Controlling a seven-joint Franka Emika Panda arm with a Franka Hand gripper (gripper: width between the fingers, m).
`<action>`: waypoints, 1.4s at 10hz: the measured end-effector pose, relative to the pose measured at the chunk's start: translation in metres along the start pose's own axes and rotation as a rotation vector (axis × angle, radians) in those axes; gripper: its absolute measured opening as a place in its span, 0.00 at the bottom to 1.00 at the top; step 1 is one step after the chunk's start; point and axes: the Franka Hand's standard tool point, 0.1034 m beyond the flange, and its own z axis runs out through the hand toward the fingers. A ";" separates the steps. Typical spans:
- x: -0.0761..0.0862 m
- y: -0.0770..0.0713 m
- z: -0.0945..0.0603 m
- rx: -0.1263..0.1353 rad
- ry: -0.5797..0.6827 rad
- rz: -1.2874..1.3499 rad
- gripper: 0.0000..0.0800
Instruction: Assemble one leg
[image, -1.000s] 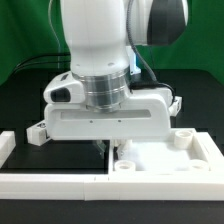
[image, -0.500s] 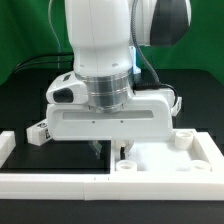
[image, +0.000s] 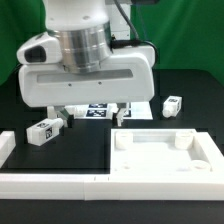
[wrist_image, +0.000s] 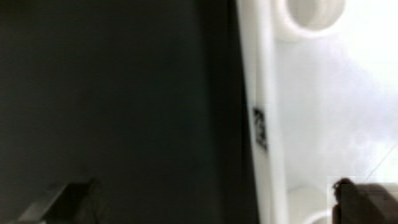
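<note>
The leg (image: 45, 130) nearest me lies loose on the dark worktop (image: 70, 158), toward the exterior view's left, well apart from the large white panel (image: 165, 155). A second leg (image: 173, 104) sits just beyond the panel's far corner. My gripper (image: 90, 114) hangs above the worktop with its fingers spread wide and nothing between them; the wrist view shows the panel's edge beneath. The corner socket (wrist_image: 313, 14) I can see looks empty. I judge nothing is grasped or fitted yet: picking, carrying and seating a leg all remain.

The leg (image: 43, 131) and panel (image: 165, 155) look smooth white plastic, the table (image: 70, 160) matt black
</note>
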 end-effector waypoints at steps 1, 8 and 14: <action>-0.001 -0.003 0.004 0.000 -0.004 -0.001 0.81; -0.025 0.035 0.000 -0.012 -0.160 0.126 0.81; -0.039 0.066 0.006 0.033 -0.462 0.175 0.81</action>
